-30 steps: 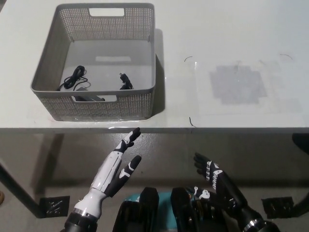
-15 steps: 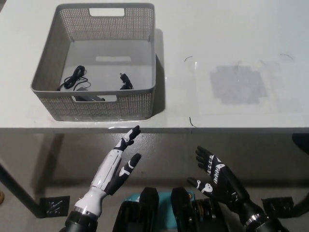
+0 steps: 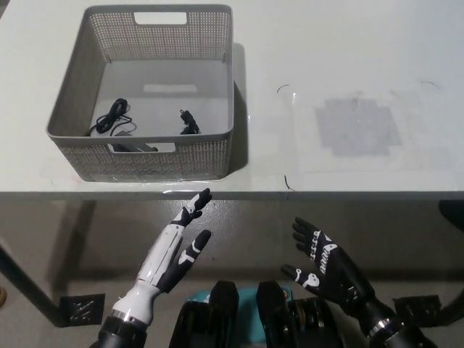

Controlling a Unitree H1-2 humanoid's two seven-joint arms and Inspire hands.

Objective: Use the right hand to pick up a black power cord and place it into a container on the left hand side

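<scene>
A black power cord (image 3: 116,119) lies coiled inside the grey perforated basket (image 3: 217,87) at the table's left, with another black plug end (image 3: 188,123) near the basket's front wall. My black right hand (image 3: 324,264) hangs open below the table's front edge, at the lower right, holding nothing. My white left hand (image 3: 174,250) rests open at the lower left, also below the table edge.
The white table (image 3: 348,65) carries a grey taped patch (image 3: 357,127) on its right half. The table's front edge (image 3: 290,193) runs across the middle of the view. Floor and table legs show beneath.
My right hand has turned and spread, its back now facing up more, and shifted slightly up and right. The left hand and the basket's contents have not moved.
</scene>
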